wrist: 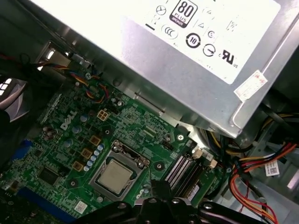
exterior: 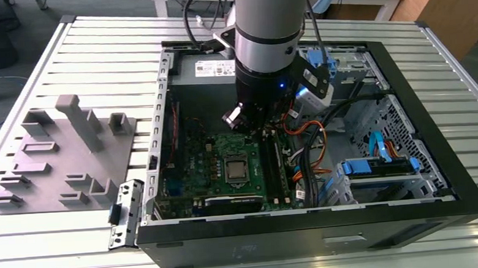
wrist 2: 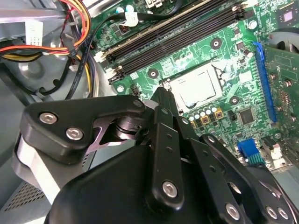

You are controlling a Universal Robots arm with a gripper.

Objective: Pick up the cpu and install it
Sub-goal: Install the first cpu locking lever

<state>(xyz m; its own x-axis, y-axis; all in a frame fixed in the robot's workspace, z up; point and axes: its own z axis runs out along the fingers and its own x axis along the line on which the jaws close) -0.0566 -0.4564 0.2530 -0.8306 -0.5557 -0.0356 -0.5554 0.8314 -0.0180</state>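
Observation:
The cpu, a small silvery square chip, lies flat in the socket on the green motherboard inside the open computer case. It is also seen in the first wrist view as cpu and in the second wrist view as cpu. My gripper hangs above the board, a little beyond the socket toward the power supply. In both wrist views its black fingers meet at the tip, gripper, gripper, shut with nothing between them and apart from the chip.
The black case wall rings the work area. A grey power supply sits behind the board. Memory slots and orange, red and yellow cables run beside the socket. A grey parts fixture stands on the exterior view's left.

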